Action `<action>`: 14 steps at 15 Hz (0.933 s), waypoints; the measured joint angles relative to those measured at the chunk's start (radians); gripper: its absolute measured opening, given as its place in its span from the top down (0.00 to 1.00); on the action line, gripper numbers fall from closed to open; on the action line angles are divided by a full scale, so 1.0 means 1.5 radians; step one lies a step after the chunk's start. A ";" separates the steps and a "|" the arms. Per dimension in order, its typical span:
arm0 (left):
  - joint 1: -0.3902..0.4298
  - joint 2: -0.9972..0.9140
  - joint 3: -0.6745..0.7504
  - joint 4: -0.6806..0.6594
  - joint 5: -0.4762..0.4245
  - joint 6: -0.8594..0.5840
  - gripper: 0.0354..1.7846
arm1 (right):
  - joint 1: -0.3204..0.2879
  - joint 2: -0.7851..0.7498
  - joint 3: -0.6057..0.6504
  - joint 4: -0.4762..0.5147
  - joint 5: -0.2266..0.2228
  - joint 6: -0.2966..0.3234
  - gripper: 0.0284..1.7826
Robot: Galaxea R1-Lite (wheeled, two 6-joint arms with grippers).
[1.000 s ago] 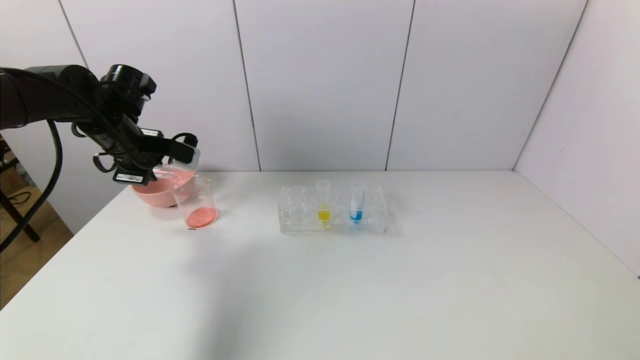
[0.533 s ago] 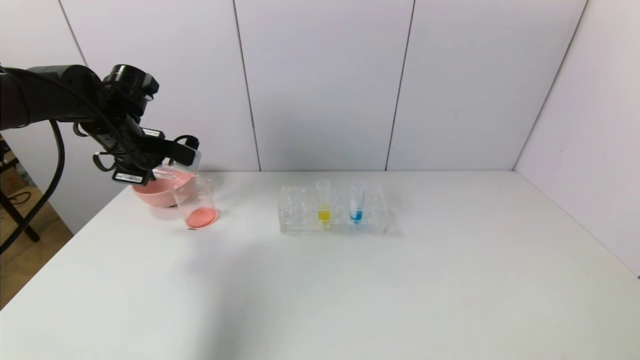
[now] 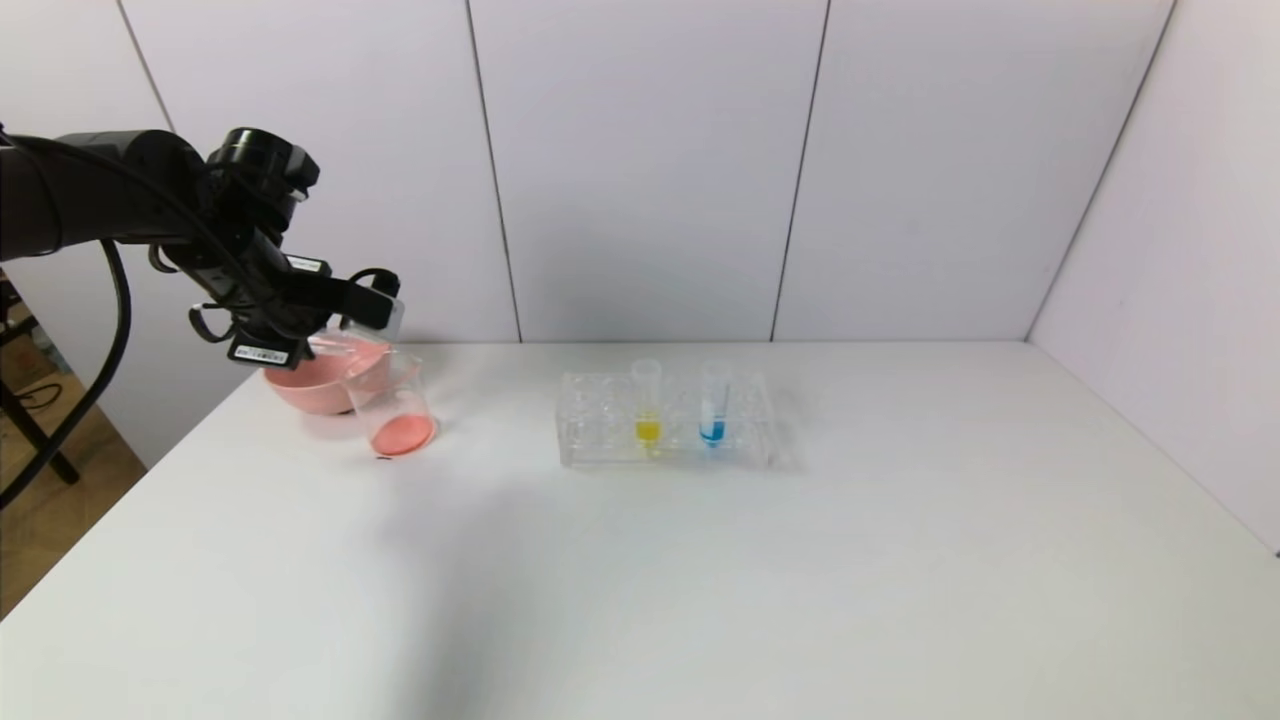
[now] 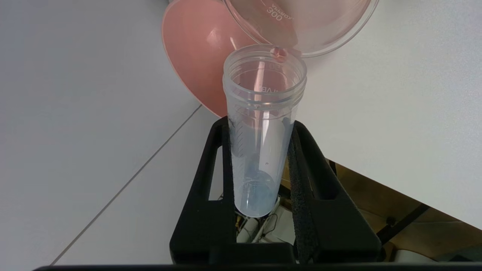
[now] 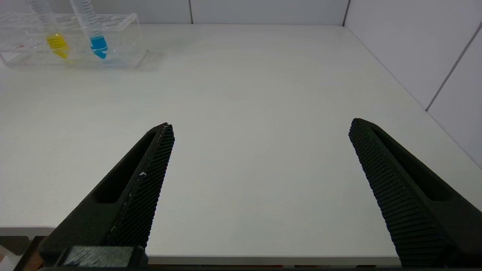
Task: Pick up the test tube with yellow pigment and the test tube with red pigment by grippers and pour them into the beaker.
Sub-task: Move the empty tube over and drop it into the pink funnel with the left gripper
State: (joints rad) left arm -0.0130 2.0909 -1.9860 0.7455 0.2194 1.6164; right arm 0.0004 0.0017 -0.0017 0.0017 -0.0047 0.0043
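My left gripper (image 3: 374, 304) is shut on the test tube with red pigment (image 3: 388, 318), tipped mouth-down over the beaker (image 3: 392, 405) at the table's far left. In the left wrist view the tube (image 4: 261, 98) sits between the fingers (image 4: 308, 158), almost empty, with a red drop at its lip above the beaker (image 4: 331, 26). Red liquid lies in the beaker's bottom. The test tube with yellow pigment (image 3: 647, 400) stands in the clear rack (image 3: 590, 425). My right gripper (image 5: 260, 128) is open and empty above the table's near edge, out of the head view.
A pink bowl (image 3: 310, 385) stands right behind the beaker, touching or nearly so. A tube with blue liquid (image 3: 713, 405) stands in the rack beside the yellow one. The right wrist view shows the yellow tube (image 5: 56, 39), blue tube (image 5: 98, 39) and rack (image 5: 126, 37) far off.
My left gripper and its tube have stayed still over the beaker. Nothing has moved.
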 joint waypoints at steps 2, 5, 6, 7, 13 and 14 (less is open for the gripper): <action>0.001 0.000 0.000 0.005 0.002 0.002 0.77 | 0.000 0.000 0.000 0.000 0.000 0.000 0.05; 0.001 0.001 0.001 0.005 0.003 0.007 0.77 | 0.000 0.000 0.000 0.000 0.000 0.000 0.05; 0.001 0.002 0.003 0.001 0.003 0.008 0.77 | 0.000 0.000 0.000 0.000 0.000 0.000 0.05; 0.001 0.003 0.004 0.000 0.003 0.008 0.77 | 0.000 0.000 0.000 0.000 0.000 0.000 0.05; 0.001 0.005 0.005 -0.001 0.026 0.007 0.77 | 0.000 0.000 0.000 0.000 0.000 0.000 0.05; 0.001 0.004 0.004 -0.001 0.026 0.003 0.77 | 0.000 0.000 0.000 0.000 0.000 0.000 0.05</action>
State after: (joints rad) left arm -0.0109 2.0974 -1.9796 0.7440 0.2579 1.6213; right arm 0.0000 0.0017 -0.0017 0.0017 -0.0047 0.0043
